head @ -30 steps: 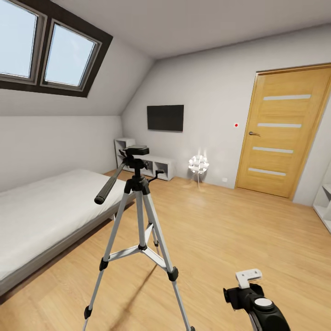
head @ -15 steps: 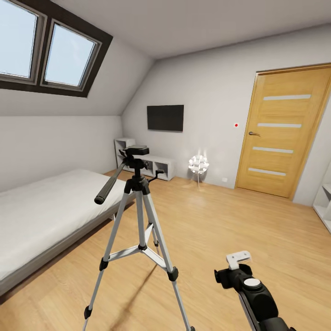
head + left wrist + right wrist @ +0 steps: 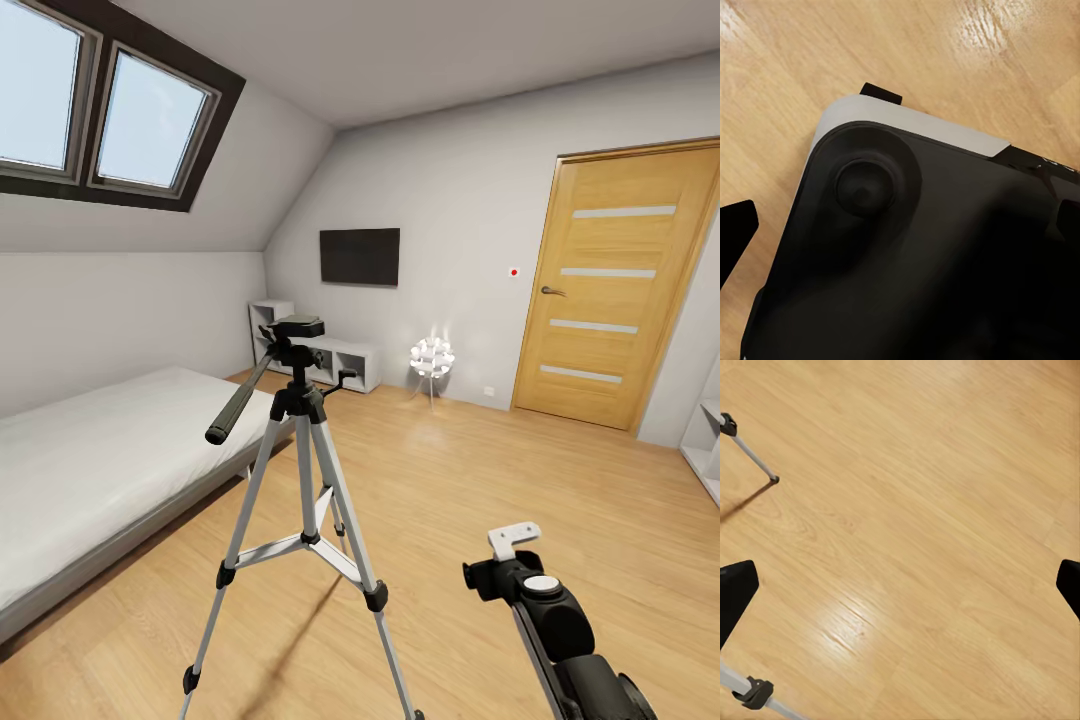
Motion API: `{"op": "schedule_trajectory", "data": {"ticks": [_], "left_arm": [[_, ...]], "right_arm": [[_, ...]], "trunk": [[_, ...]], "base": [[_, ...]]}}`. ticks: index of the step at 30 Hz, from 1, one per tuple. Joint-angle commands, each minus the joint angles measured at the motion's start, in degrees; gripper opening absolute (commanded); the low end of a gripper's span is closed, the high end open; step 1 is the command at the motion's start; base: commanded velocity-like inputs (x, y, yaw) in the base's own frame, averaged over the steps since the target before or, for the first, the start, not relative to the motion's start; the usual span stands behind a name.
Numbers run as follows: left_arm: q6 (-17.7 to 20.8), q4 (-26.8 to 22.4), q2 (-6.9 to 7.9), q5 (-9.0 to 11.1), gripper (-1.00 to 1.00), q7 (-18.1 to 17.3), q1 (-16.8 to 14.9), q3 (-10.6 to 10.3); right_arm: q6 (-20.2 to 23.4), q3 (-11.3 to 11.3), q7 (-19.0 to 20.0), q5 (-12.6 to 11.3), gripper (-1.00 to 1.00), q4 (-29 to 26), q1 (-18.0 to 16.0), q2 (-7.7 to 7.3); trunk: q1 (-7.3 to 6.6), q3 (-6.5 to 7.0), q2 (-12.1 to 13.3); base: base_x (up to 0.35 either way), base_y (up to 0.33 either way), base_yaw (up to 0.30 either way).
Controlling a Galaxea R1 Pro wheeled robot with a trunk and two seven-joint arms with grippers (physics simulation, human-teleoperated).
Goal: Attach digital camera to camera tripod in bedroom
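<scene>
Head view: the right arm's black wrist [image 3: 545,612] rises at the lower right over the plank floor [image 3: 520,480], a white bracket [image 3: 514,540] at its tip; the right claw's fingers cannot be made out from here. From the right wrist view, the right claw [image 3: 900,589] stands released, its dark fingertips [image 3: 735,592] spread wide apart over bare, glossy light wood. Two slim silver legs with black feet cross the floor beside that claw, belonging to the camera tripod [image 3: 300,470], which stands just to the arm's left: three metal legs, black joints, a flat black head and a long thin pan handle angled down toward the bed [image 3: 90,470]. The head plate carries nothing. From the left wrist view, a smooth, rounded black casing [image 3: 915,255] with a grey rim sits close before the lens; one dark fingertip [image 3: 735,236] of the left claw shows at the edge, and its state cannot be told. Farther off, low white cube shelving [image 3: 320,355] holds open compartments, beside a wall screen [image 3: 359,256], a cluster lamp [image 3: 432,357] and a wooden door [image 3: 615,290].
</scene>
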Motion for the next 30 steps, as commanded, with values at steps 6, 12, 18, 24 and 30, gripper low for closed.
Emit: {"op": "schedule_trajectory", "data": {"ticks": [6,12,18,24,30], "left_arm": [[-0.1,0.0,-0.03,-0.1,1.0,0.1,0.0,0.4],[-0.1,0.0,-0.03,-0.1,1.0,0.1,0.0,0.4],[-0.1,0.0,-0.03,-0.1,1.0,0.1,0.0,0.4],[-0.1,0.0,-0.03,-0.1,1.0,0.1,0.0,0.4],[-0.1,0.0,-0.03,0.0,1.0,0.1,0.0,0.4]], "right_arm": [[-0.3,1.3,0.0,0.5,1.0,-0.1,-0.5,0.74],[0.1,1.6,-1.1,0.4,1.0,0.1,-5.7,4.4],[7.1,1.6,-1.0,-0.3,1.0,0.5,-17.5,9.33],[9.4,1.6,0.4,-1.9,1.0,0.8,-26.3,10.83],[9.4,1.8,2.5,-5.2,1.0,0.7,-31.5,10.89]], "trunk": [[0.0,-0.06,0.0],[0.0,-0.06,0.0],[0.0,-0.06,0.0],[0.0,-0.06,0.0],[0.0,-0.06,0.0]], "base": [[0.0,0.0,0.0],[0.0,0.0,0.0],[0.0,0.0,0.0],[0.0,0.0,0.0],[0.0,0.0,0.0]]}}
